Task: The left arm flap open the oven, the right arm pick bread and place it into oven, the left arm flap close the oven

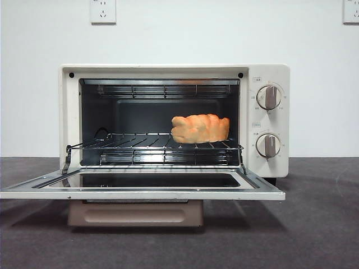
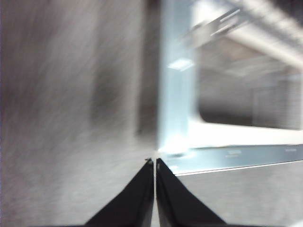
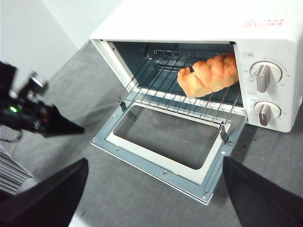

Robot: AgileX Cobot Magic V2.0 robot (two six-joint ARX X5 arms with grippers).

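With the bread (image 1: 200, 128) lying on the rack inside the oven (image 1: 269, 73) and its door (image 1: 140, 192) hanging open, only the closing is remaining: the left pincer (image 2: 155, 163) is moving pressed narrow beside the door, the right pincer (image 3: 154, 189) spread wide and empty.

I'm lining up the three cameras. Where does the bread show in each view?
Front view: the bread lies on the wire rack, right of middle inside the oven.
Left wrist view: not in it; the picture is blurred and shows only part of the open door.
Right wrist view: the bread sits on the rack beside the knobs.
Shared landmark: the open oven door.
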